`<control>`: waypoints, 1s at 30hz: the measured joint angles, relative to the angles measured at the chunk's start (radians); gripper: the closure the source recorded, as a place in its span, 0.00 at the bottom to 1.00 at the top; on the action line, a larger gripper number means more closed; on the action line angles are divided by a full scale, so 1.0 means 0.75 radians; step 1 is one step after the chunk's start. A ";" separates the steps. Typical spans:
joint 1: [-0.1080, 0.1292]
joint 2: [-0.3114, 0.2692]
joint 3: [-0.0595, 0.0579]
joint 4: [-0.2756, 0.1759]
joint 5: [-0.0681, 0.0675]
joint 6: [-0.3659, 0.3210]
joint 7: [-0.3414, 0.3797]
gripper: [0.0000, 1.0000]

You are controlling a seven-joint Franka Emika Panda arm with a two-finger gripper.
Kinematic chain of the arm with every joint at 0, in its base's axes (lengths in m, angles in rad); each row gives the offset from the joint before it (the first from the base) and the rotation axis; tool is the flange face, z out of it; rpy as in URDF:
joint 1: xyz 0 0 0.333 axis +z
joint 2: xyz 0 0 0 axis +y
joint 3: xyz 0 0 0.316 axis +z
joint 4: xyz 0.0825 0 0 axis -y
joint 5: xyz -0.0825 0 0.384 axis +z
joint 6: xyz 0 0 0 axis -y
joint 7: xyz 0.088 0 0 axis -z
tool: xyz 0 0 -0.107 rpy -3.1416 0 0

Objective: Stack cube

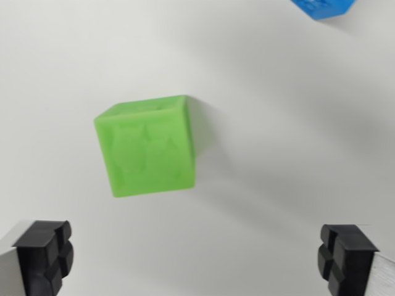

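The claw (197,259) hung wide and empty, its two black fingertips (43,253) spread apart so the green cube (147,148) could pass between them. That cube sat alone on the white bench (296,123), well apart from the blue cube (324,7) at the wrist view's top right, likely its partner for stacking.

Green cube (146,148) sits on the white desk (278,123), slightly blurred, roughly mid-view, turned a bit so 1 face with faint embossed shapes shows toward the camera, top face lighter. Blue cube (322,7) at the view's top right edge, mostly cut off, only a lower part visible. The 2 cubes are well apart, not stacked.
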 joint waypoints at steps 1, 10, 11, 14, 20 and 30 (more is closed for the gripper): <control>0.002 0.003 0.001 -0.004 -0.001 0.009 -0.004 0.00; 0.032 0.072 0.019 -0.062 -0.026 0.148 -0.065 0.00; 0.036 0.081 0.021 -0.068 -0.030 0.165 -0.071 0.00; 0.045 0.110 0.022 -0.075 -0.042 0.203 -0.073 0.00; 0.051 0.198 0.007 -0.065 -0.064 0.278 -0.065 0.00; 0.083 0.336 -0.030 -0.035 -0.087 0.387 -0.049 0.00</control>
